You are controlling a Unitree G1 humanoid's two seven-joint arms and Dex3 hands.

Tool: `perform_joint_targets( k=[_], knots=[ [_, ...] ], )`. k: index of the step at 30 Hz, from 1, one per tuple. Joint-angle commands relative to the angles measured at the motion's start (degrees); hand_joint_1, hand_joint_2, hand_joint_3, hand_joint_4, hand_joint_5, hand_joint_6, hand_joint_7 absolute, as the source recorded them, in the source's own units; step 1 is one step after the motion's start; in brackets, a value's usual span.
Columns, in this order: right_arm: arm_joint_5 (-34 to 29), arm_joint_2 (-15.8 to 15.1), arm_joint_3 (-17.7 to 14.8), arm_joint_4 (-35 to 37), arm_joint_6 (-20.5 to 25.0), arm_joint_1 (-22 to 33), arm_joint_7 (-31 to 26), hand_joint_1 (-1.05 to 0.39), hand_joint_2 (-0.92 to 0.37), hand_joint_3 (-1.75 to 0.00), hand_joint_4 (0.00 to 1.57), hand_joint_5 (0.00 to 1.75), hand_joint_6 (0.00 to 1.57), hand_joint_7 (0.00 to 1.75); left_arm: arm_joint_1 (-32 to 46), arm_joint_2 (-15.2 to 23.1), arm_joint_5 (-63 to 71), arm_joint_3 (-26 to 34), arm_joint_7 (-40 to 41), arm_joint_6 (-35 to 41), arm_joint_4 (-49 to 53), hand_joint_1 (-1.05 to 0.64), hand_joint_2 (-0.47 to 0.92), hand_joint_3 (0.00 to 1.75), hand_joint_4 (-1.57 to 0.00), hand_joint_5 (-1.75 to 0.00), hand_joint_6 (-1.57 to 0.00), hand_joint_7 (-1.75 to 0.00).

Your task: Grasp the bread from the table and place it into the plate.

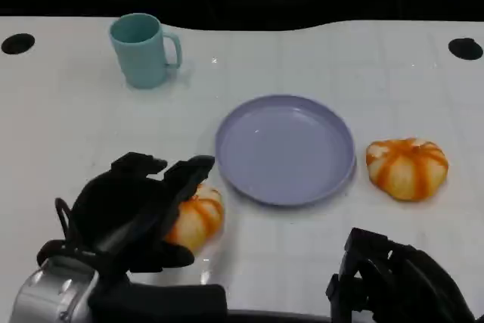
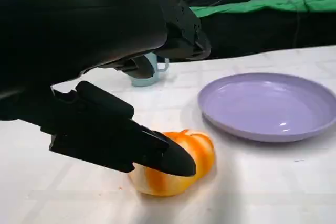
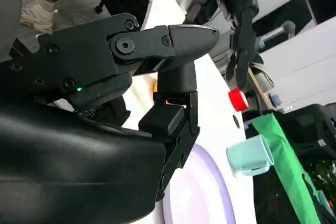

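1. Orange-striped bun on the white table, near the robot's left side, just short of the plate's near-left rim and not touching it.
2. Lavender plate at mid-table, bare inside, upright and flat.
3. Second bun, same orange stripes, just off the plate's right rim, apart from it.
4. Teal mug far back on the left, handle to the right, well apart from the plate.
5. Left hand down over the near bun, covering its left part in the head view; fingers spread, one lying across the bun's front in the left wrist view, another arched above it. Touching the bun for certain; not closed around it. Bun still sitting on the table.
6. Right hand low at the table's near edge, well short of the second bun, nothing in it; fingers nearly closed in the right wrist view.
7. Seen past those fingers in the right wrist view: a slice of the plate, the mug, a scrap of orange from a bun, too hidden to tell more.
8. Black round holes at the table's far corners, one each side.
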Motion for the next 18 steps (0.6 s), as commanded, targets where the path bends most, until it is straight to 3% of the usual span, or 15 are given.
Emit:
perform_joint_targets(
  k=[1, 18],
  knots=[
    [-0.4, -0.7, 0.1, -1.2, 0.3, 0.2, -0.9, -0.70, -0.92, -0.24, 0.82, 1.66, 0.74, 1.44, -3.2, 0.0, 3.4, -2.5, 0.7, 2.8, 4.5, -0.65, 0.83, 0.00, -0.20, -0.35, -0.27, -0.01],
    [0.2, -0.6, 0.1, -1.6, 0.6, 0.6, -0.9, -0.70, -0.92, -0.25, 0.82, 1.67, 0.72, 1.45, -10.1, -1.9, 4.0, -8.3, 0.2, 9.0, 16.8, -0.63, 0.79, 0.00, -0.25, -0.32, -0.25, 0.00]
  ],
)
